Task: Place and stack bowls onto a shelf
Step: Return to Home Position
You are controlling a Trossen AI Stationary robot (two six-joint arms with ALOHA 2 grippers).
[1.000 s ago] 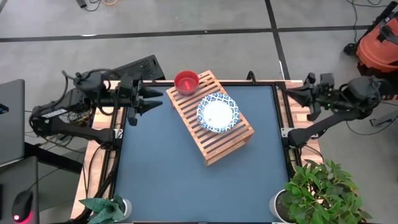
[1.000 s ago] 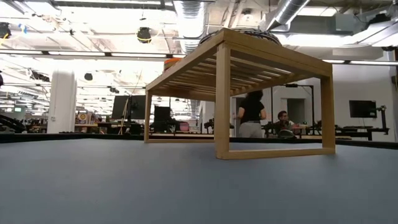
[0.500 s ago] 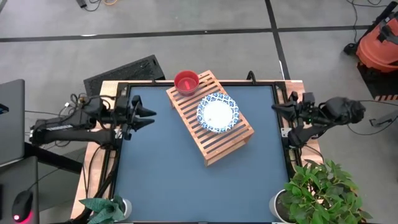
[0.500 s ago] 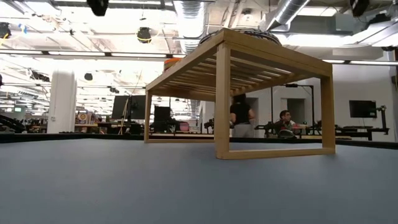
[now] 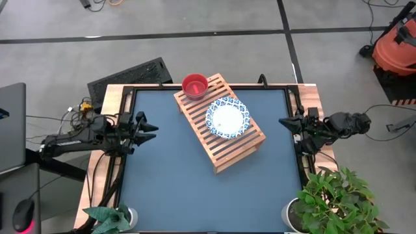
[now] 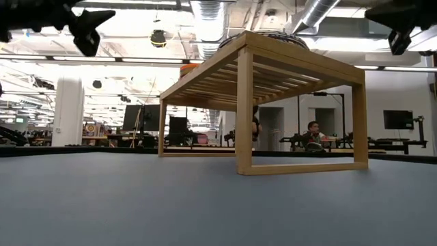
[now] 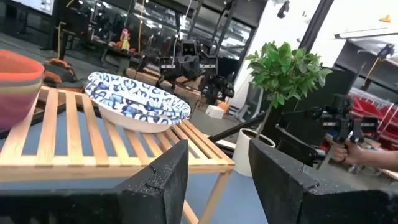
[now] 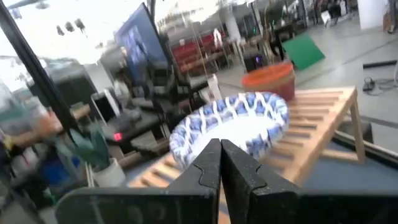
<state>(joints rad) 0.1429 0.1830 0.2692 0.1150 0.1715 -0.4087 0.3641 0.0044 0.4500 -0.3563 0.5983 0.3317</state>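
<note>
The light-wood slatted shelf [image 5: 229, 148] stands at a slant on the far middle of the dark blue table, on its legs [image 6: 244, 109]. At its far end rests a small red bowl [image 5: 195, 85]. In the left wrist view it tops a nested stack with coloured rims [image 7: 17, 81]. A white dish with a blue patterned rim [image 5: 227, 117] lies on the slats mid-shelf. My left gripper [image 5: 148, 125] hovers open over the table's left edge, pointing at the shelf [image 7: 74, 134]. My right gripper [image 5: 284, 122] hovers shut over the right edge, facing the dish [image 8: 233, 127].
Potted plants stand at the near corners [image 5: 338, 198] [image 5: 107, 218]. An orange vacuum [image 5: 394, 45] sits on the floor at far right. Bare blue tabletop [image 5: 175, 188] stretches in front of the shelf. People show in the room behind [image 6: 313, 130].
Both arms have drawn back toward the near edge along their sides of the table and come down. In the low view their grippers have dropped into the picture's top corners. The bowls, dish and shelf have kept still.
</note>
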